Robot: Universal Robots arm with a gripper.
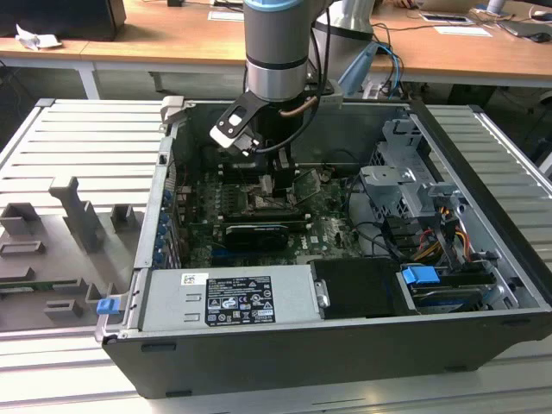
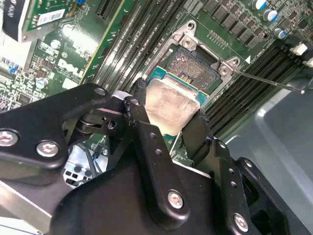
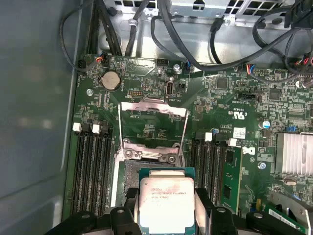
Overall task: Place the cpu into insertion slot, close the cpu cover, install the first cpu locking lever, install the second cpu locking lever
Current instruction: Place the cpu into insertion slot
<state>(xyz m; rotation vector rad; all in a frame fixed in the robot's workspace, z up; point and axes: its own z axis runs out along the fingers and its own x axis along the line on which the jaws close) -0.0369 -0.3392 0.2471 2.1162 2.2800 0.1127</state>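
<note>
Clamping the small, flat, square cpu (image 3: 166, 203), pale silver-beige on its face, by two opposite edges between the black metal fingers of the gripper (image 2: 168, 105), probably so as to be leaving the underside free and the chip level for seating. Hanging it over the square black insertion slot (image 2: 194, 66) and covering part of the slot's dark pinned centre in the second wrist view. Not yet lying flat within the thin metal rim, and whether touching it anywhere cannot be told.

Standing raised on its hinge in the first wrist view, the silvery square metal cpu cover (image 3: 152, 106) with the cut-out middle, evidently folded back so as to be leaving the slot open. Sticking out across the long black memory slots (image 2: 249, 93), a thin steel locking lever (image 2: 269, 81), unlatched, presumably for the same reason.

Reaching down from above in the exterior view, the grey-and-blue robot arm (image 1: 276, 52), working well inside the walls of the open dark computer case (image 1: 345, 354).
</note>
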